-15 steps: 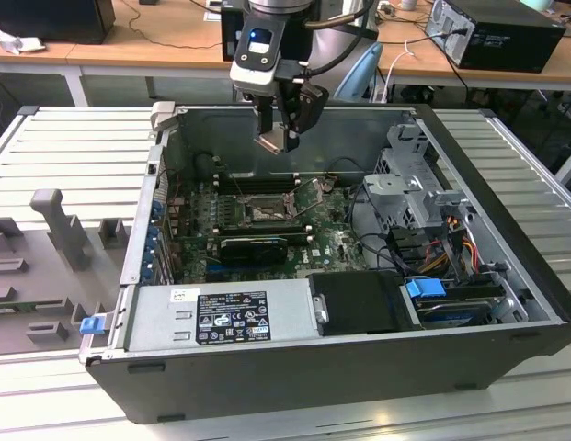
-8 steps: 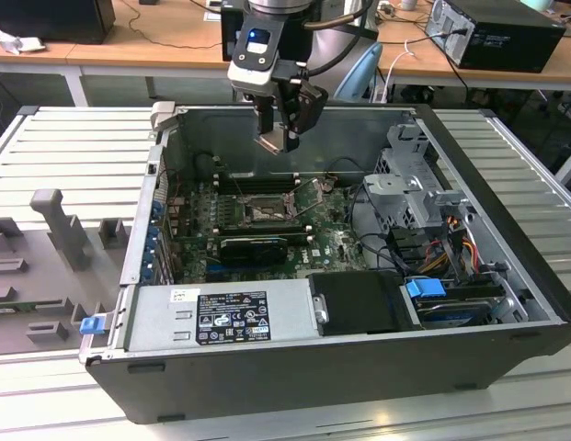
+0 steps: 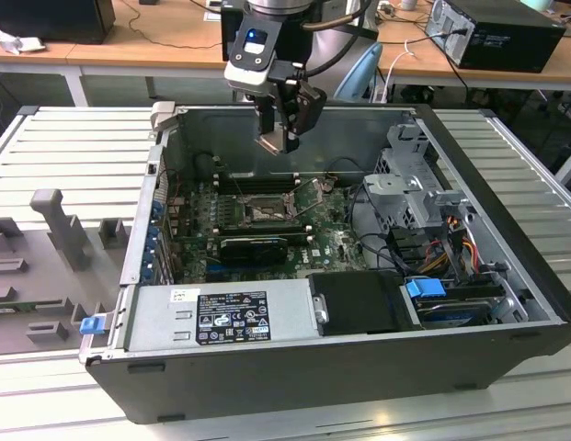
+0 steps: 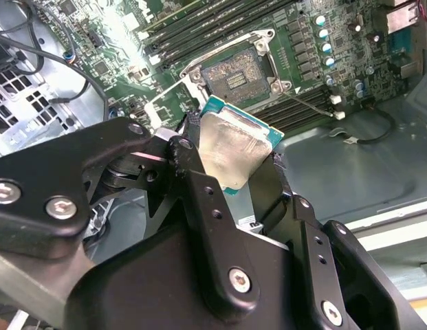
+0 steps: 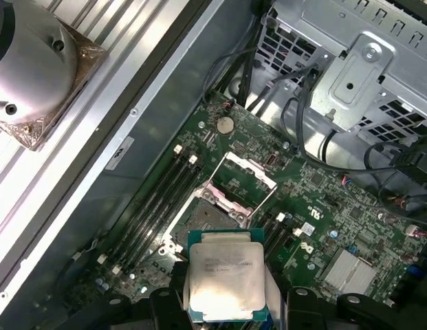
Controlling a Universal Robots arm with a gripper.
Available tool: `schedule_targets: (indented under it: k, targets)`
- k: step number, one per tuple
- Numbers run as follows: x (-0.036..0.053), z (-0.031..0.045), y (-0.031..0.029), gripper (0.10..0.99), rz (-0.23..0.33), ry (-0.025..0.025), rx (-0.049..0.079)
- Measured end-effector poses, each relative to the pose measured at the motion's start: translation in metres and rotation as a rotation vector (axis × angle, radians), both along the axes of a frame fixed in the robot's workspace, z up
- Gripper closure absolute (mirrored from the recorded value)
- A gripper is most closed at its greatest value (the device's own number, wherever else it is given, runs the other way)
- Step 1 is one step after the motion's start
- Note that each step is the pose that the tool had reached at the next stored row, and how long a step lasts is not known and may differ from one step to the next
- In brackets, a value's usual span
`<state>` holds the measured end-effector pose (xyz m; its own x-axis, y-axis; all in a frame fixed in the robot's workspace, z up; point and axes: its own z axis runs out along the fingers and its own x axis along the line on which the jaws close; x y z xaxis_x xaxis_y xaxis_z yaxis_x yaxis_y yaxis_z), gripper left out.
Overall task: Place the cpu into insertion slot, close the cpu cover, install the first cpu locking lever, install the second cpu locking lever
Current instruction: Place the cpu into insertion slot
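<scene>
Clamping cpu (image 5: 223, 282) by edges, gripper (image 3: 281, 140) jaws closed on it, hanging above insertion slot (image 5: 214, 218).

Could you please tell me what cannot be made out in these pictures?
- Underside of the cpu: faces away in both wrist views; fingers of the hand hide its gripped edges.
- Contacts of the insertion slot: too small in the second wrist view; the cpu overlaps its edge in the first wrist view.
- The cpu cover: raised in the first wrist view, too small to judge in the exterior view.
</scene>
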<state>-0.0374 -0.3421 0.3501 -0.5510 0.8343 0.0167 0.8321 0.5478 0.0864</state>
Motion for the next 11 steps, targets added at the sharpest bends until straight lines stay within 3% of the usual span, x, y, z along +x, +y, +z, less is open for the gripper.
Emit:
schedule_targets:
  k: [11]
  targets:
    - [0.0, -0.001, 0.0, 0.561, -0.066, -0.0001, 0.0]
